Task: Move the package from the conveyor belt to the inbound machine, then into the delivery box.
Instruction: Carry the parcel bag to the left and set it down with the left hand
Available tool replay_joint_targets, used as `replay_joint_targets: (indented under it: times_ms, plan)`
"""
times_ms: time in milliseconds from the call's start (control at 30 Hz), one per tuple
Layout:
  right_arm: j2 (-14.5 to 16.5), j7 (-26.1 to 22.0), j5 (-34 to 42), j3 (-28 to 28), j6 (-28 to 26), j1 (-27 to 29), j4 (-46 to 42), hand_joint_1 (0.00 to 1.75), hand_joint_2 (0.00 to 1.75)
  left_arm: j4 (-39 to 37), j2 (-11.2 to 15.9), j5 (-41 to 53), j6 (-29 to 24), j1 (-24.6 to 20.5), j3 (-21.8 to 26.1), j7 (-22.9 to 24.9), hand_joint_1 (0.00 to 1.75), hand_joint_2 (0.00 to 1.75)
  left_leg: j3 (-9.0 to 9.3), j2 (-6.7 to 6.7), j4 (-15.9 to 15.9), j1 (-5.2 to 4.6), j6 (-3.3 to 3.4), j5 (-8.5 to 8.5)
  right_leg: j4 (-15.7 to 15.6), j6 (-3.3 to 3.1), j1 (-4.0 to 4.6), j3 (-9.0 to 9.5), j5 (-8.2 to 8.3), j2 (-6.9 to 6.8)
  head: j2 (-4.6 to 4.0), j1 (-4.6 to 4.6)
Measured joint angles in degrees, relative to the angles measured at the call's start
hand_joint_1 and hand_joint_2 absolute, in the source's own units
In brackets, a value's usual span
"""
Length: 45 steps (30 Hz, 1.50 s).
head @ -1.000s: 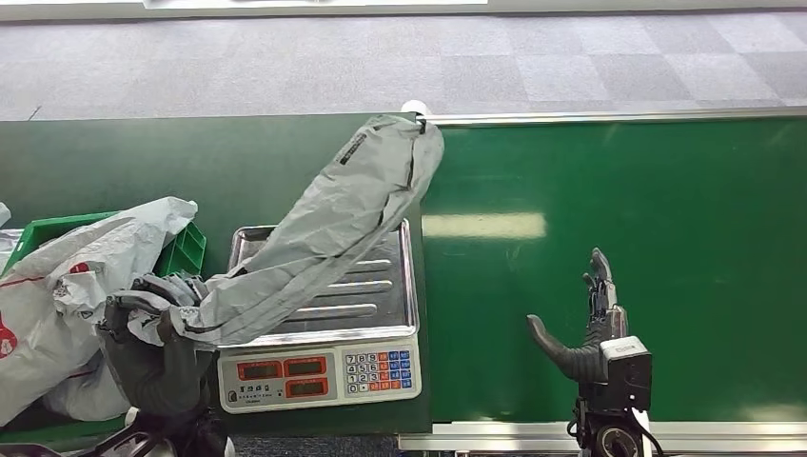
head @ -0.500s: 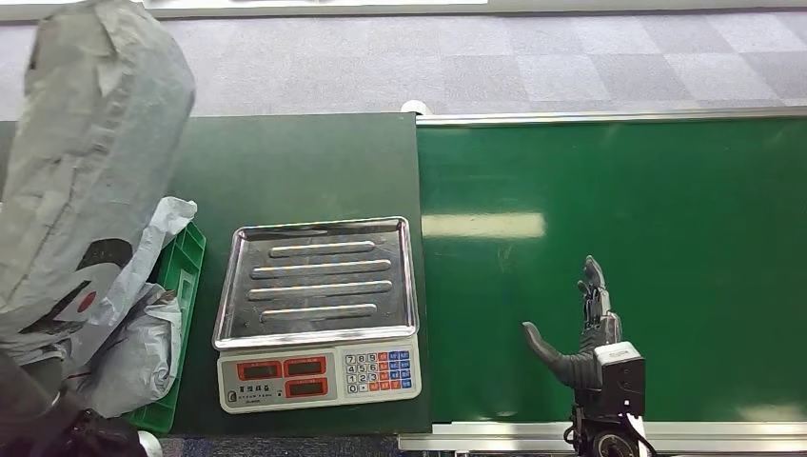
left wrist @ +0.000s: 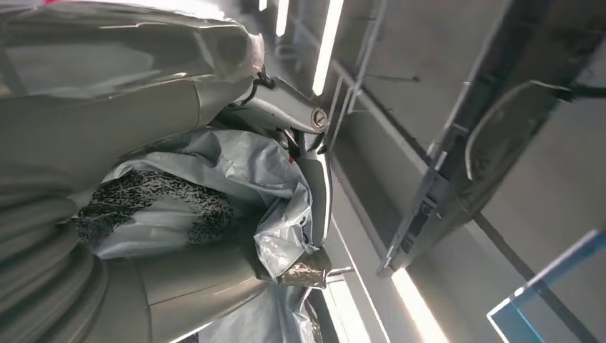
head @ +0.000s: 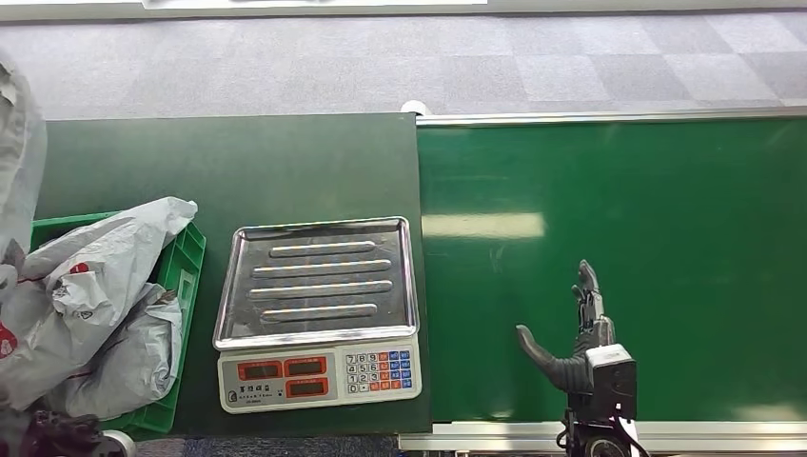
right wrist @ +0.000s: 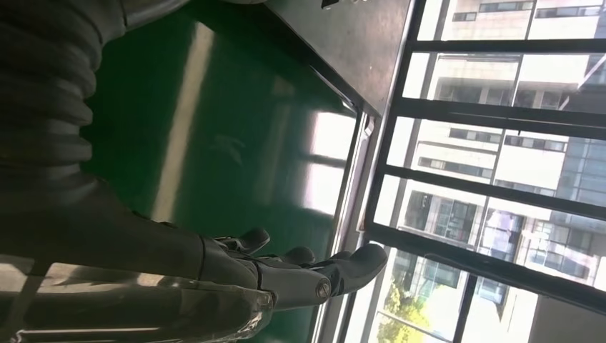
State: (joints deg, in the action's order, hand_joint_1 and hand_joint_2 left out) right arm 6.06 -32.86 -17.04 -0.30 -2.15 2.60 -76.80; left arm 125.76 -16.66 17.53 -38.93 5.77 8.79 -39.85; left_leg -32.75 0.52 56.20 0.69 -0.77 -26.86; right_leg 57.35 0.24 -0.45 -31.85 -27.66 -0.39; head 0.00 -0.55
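Right hand at lower right of the head view, over the bright green conveyor belt: fingers straight and spread, thumb stuck out to the side, holding nothing. Same bare, extended fingers in the right wrist view above the green surface.

Left hand in the left wrist view wrapped around crumpled grey plastic, gripping the grey plastic mailer package. In the head view, a strip of that grey package at the far left edge, raised above the green plastic delivery crate at lower left. Inside the crate, other grey and white poly bags heaped up.

Centre of the frame: silver-trayed electronic weighing scale with red displays and keypad, tray bare, on the dark green desk. Across the top, grey carpet tiles.
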Motion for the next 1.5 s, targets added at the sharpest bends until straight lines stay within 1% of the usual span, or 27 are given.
replay_joint_targets:
  times_ms: [133, 233, 367, 433, 533, 633, 733, 833, 967, 1067, 1133, 1333, 1500]
  plan:
    - [0.1, -0.06, -0.17, -0.03, -0.25, 0.51, -0.53, 0.0, 1.75, -2.64, -1.0, 6.7, 0.0, -1.26, 1.5, 0.01, 1.75, 1.75, 0.02, -0.01, 0.0, 0.0, 0.0, 0.0, 0.0, 0.0, 0.0, 0.0, 0.0, 0.0, 0.0, -0.01]
    - [0.32, 0.09, -0.68, -0.09, -0.31, 1.41, -1.53, 0.0, 1.75, -6.21, -1.27, 9.03, 0.01, -1.57, 2.03, 0.02, 1.75, 1.75, 0.02, 0.0, 0.0, 0.0, 0.0, 0.0, 0.0, 0.0, 0.0, 0.0, 0.0, 0.0, 0.0, -0.01]
    - [0.6, 0.3, -1.4, -0.33, -0.18, 1.86, -2.24, 0.0, 1.75, -13.32, -1.61, 13.92, -0.02, -1.74, 2.46, 0.02, 1.75, 1.75, 0.01, 0.03, 0.0, 0.0, 0.0, 0.0, 0.0, 0.0, 0.0, 0.0, 0.0, 0.0, 0.0, 0.01]
    - [0.75, 0.33, -1.8, -0.42, -0.1, 2.0, -2.42, 0.0, 1.75, -17.33, -2.11, 17.84, -0.02, -1.94, 3.87, 0.35, 1.75, 1.75, 0.01, 0.05, 0.0, 0.0, 0.0, 0.0, 0.0, 0.0, 0.0, 0.0, 0.0, 0.01, 0.0, 0.0]
    - [1.03, 0.35, -2.3, -0.57, -0.06, 2.15, -2.5, 0.0, 1.75, -21.82, -2.59, 22.6, -0.04, -2.34, 6.24, 2.17, 1.75, 1.75, 0.02, 0.07, 0.0, 0.0, 0.0, 0.0, 0.0, 0.0, 0.0, 0.0, 0.0, 0.02, 0.0, 0.01]
    - [1.26, 0.37, -2.61, -0.67, 0.0, 2.2, -2.5, 0.0, 1.75, -24.63, -2.87, 24.09, -0.05, -2.8, 7.97, 3.61, 1.75, 1.75, 0.02, 0.06, 0.0, 0.0, 0.0, 0.0, 0.0, 0.0, 0.0, 0.0, 0.0, 0.02, 0.0, 0.0]
    - [1.52, 0.43, -2.89, -0.75, 0.2, 2.22, -2.5, 0.0, 1.75, -26.29, -3.1, 23.75, -0.1, -3.22, 9.39, 3.85, 1.75, 1.75, 0.01, 0.06, -0.01, 0.0, 0.0, 0.0, 0.0, 0.0, 0.0, 0.0, 0.0, 0.02, 0.0, -0.01]
    - [1.8, 0.54, -3.17, -0.84, 0.36, 2.2, -2.5, 0.0, 1.75, -26.83, -3.21, 22.04, -0.15, -3.75, 10.87, 2.96, 1.75, 1.75, 0.01, 0.06, -0.01, 0.0, 0.0, 0.0, 0.0, 0.0, 0.01, 0.0, 0.0, 0.01, 0.0, 0.0]
    - [2.07, 0.82, -3.41, -0.9, 0.46, 2.13, -2.5, 0.0, 1.75, -26.84, -3.23, 18.71, -0.17, -4.48, 13.45, 0.47, 1.75, 1.75, 0.01, 0.05, -0.01, 0.01, 0.0, 0.0, 0.0, 0.0, 0.01, 0.01, 0.0, 0.01, 0.0, 0.0]
    - [2.22, 0.93, -3.5, -0.92, 0.49, 2.07, -2.49, 0.0, 1.75, -26.59, -3.25, 17.69, -0.17, -4.83, 14.9, 0.08, 1.75, 1.75, 0.01, 0.05, -0.01, 0.0, 0.0, 0.0, 0.0, 0.0, 0.01, 0.02, 0.0, 0.01, 0.0, 0.01]
    - [2.31, 0.95, -3.55, -0.93, 0.59, 2.05, -2.47, 0.0, 1.75, -25.13, -3.25, 16.66, -0.17, -5.04, 16.13, 0.07, 1.75, 1.75, 0.0, 0.08, -0.01, 0.0, 0.0, 0.0, 0.01, 0.0, 0.01, 0.03, 0.0, 0.02, 0.0, 0.01]
    - [2.36, 0.9, -3.62, -0.9, 0.83, 1.64, -1.96, 0.0, 1.75, -16.94, -3.2, 13.15, -0.17, -6.03, 21.26, 0.07, 1.75, 1.75, 0.0, 0.05, -0.02, 0.01, -0.01, 0.0, 0.01, -0.01, 0.01, 0.0, -0.01, 0.02, 0.0, 0.0]
    - [2.43, 0.83, -3.62, -0.89, 0.78, 1.37, -1.62, 0.0, 1.75, -13.89, -3.21, 13.12, -0.17, -6.21, 23.1, 0.07, 1.75, 1.75, 0.0, 0.03, -0.02, 0.01, 0.0, 0.0, 0.01, -0.01, 0.01, 0.01, -0.01, 0.02, 0.0, 0.0]
